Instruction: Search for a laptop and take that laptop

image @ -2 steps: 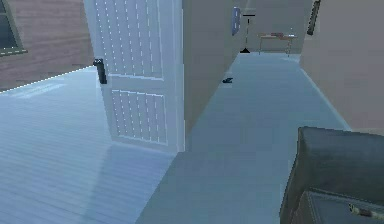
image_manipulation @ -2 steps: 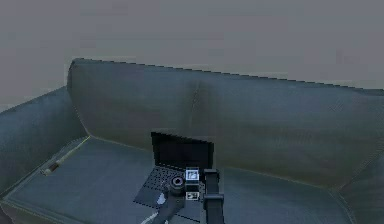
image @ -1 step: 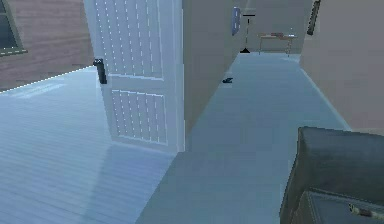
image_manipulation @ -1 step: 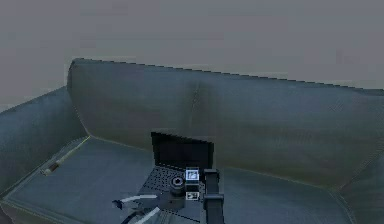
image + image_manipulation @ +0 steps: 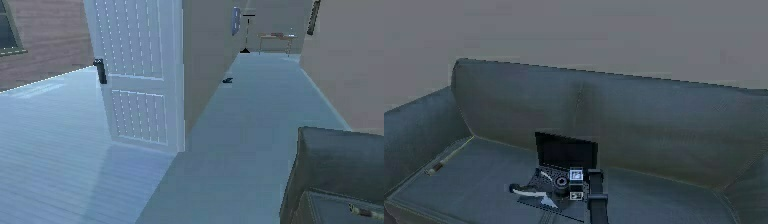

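A dark laptop stands with its lid up on the seat of a grey-blue sofa in the arm side view. The arm's dark bar rises from the bottom edge just in front of the laptop. The gripper reaches left from the two white marker squares, low in front of the laptop's base. Whether it touches the laptop cannot be made out, and I cannot tell whether it holds anything.
A thin pale object lies on the sofa seat's left. In the forward view a white panelled door stands ajar on the left. A hallway runs back to a small table. A dark item lies on the floor. The sofa's end fills the bottom right.
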{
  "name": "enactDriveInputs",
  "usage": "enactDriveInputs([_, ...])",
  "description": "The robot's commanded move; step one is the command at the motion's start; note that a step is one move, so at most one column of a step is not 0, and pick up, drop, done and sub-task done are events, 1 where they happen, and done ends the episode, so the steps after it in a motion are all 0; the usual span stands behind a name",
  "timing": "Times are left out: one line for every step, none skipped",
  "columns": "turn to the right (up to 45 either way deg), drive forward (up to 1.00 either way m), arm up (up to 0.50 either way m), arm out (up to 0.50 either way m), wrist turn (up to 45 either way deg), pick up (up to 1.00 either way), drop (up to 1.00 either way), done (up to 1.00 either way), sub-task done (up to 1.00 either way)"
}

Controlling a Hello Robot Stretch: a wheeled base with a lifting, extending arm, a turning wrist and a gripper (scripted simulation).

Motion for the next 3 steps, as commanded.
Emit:
enactDriveInputs([0.0, 0.00, 0.00, 0.00, 45.0, 0.00, 0.00, 0.00, 0.00])
enactDriveInputs([0.0, 0.00, 0.00, 0.00, 21.0, 0.00, 0.00, 0.00, 0.00])
enactDriveInputs([0.0, 0.00, -0.30, 0.00, 0.0, 0.00, 0.00, 0.00, 0.00])
